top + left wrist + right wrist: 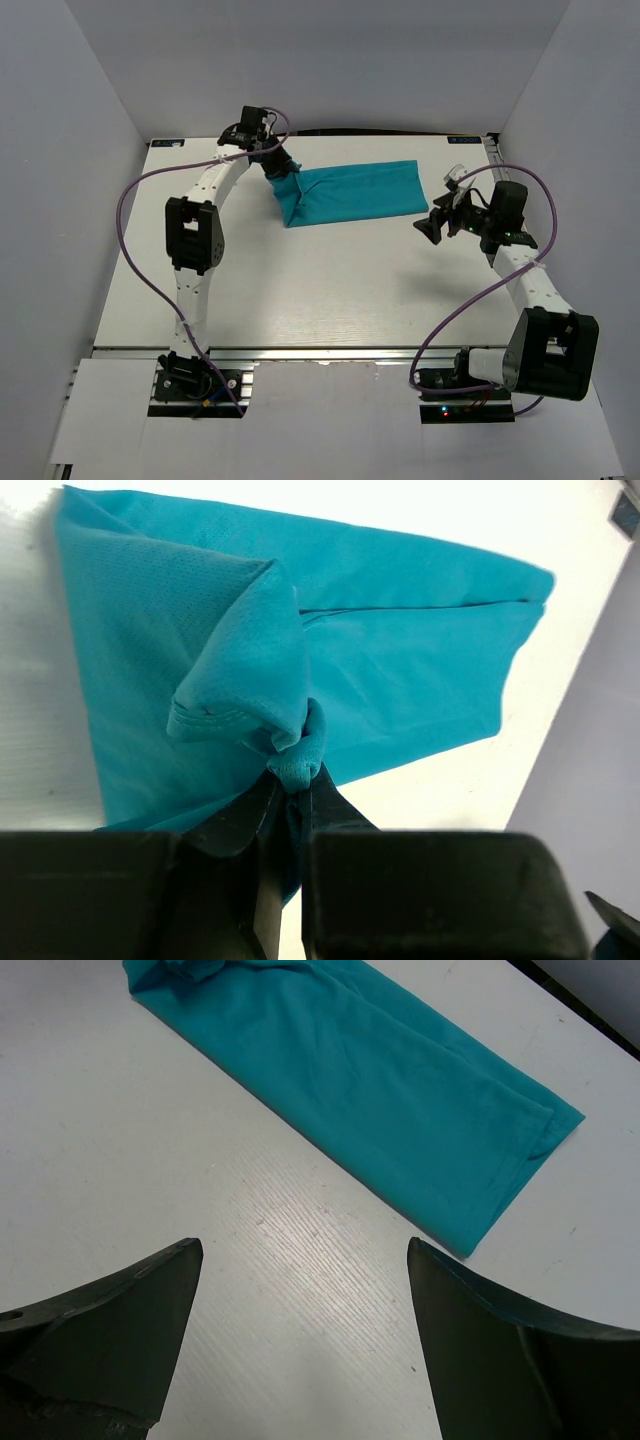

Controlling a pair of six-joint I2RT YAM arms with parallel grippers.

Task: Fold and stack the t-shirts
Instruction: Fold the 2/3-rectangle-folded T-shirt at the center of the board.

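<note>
Now my left tool (292,785) pinches a bunched corner of the teal t-shirt (360,192), raised a little off the desk (330,290).
Folded into a long strip, the t-shirt lies across the far middle of the desk, its left end gathered up in that pinch. My right tool (437,225) hangs spread wide just off the strip's right end, holding nothing.
</note>
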